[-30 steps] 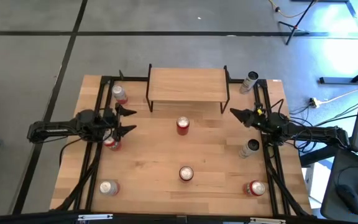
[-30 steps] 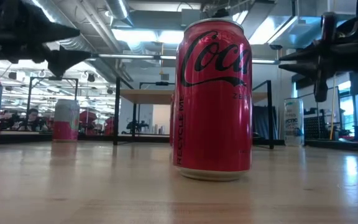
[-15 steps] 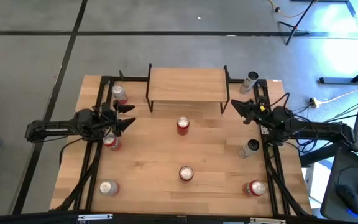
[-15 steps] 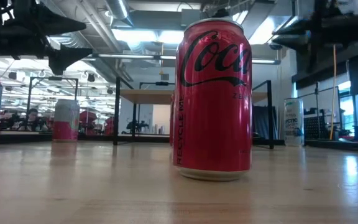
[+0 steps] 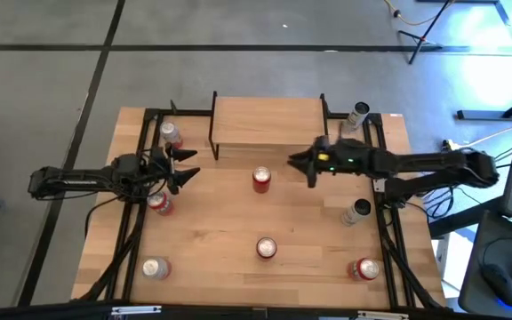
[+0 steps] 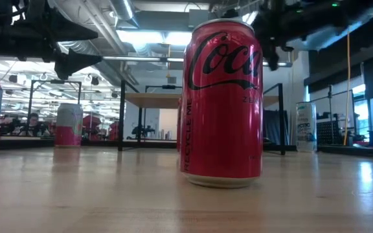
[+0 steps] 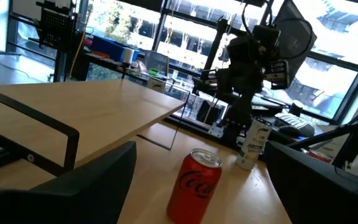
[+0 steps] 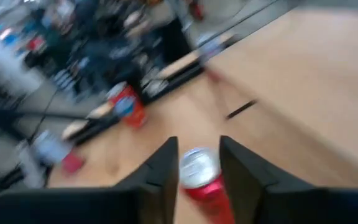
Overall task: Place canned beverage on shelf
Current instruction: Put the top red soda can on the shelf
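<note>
Right gripper [image 5: 299,165], fingers partly open, has swung inward beside the red can [image 5: 261,179] near the shelf [image 5: 268,120]; overshoot could topple it.

You have a glossy red metal can [image 6: 222,103] with a shiny silver top [image 8: 196,162] sitting just ahead of the right gripper [image 5: 299,164], whose matt dark fingers [image 8: 160,180] stand apart. The shelf [image 5: 268,121] has a smooth, pale wood top on thin black metal legs, and the table [image 5: 309,240] is light wood with visible plank grain.
</note>
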Action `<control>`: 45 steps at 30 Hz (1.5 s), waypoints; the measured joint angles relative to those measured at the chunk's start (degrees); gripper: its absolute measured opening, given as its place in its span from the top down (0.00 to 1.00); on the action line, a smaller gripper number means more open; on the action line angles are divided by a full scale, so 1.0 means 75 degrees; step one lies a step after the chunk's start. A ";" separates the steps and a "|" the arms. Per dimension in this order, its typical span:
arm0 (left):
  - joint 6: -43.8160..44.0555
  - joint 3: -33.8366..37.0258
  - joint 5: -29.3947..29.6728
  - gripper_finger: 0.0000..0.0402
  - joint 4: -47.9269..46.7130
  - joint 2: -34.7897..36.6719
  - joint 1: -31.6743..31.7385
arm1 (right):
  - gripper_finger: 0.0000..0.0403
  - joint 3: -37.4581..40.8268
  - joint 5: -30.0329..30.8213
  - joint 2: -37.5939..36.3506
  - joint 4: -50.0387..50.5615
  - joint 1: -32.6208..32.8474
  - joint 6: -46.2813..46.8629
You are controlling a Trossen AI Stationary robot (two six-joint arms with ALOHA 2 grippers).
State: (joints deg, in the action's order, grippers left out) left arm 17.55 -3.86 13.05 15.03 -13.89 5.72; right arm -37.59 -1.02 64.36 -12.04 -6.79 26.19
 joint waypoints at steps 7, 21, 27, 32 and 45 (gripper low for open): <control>0.0363 -0.0003 -0.0080 0.13 0.0022 0.0000 0.0000 | 0.40 -0.1527 -0.0237 0.1558 0.1010 -0.0102 -0.0148; 0.0841 -0.0006 -0.0093 0.13 0.0042 0.0003 0.0000 | 0.22 -0.4105 0.0244 0.2719 0.2948 -0.0399 -0.1172; 0.1806 -0.0006 -0.0585 0.13 0.0324 0.0001 -0.0001 | 0.23 -0.4356 0.0257 0.2728 0.2948 -0.0399 -0.1095; 0.2326 -0.0006 -0.0847 0.13 0.0962 0.0000 -0.0003 | 0.23 -0.4381 0.0132 0.2725 0.3138 -0.0391 -0.0946; 0.2450 -0.0009 -0.0753 0.13 0.1119 -0.0939 0.0000 | 0.23 -0.2592 -0.0022 0.2725 0.1705 -0.0219 -0.1539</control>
State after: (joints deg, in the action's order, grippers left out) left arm 35.92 -3.92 7.41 23.43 -20.94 5.72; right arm -57.03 -1.19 84.79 0.75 -8.43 14.64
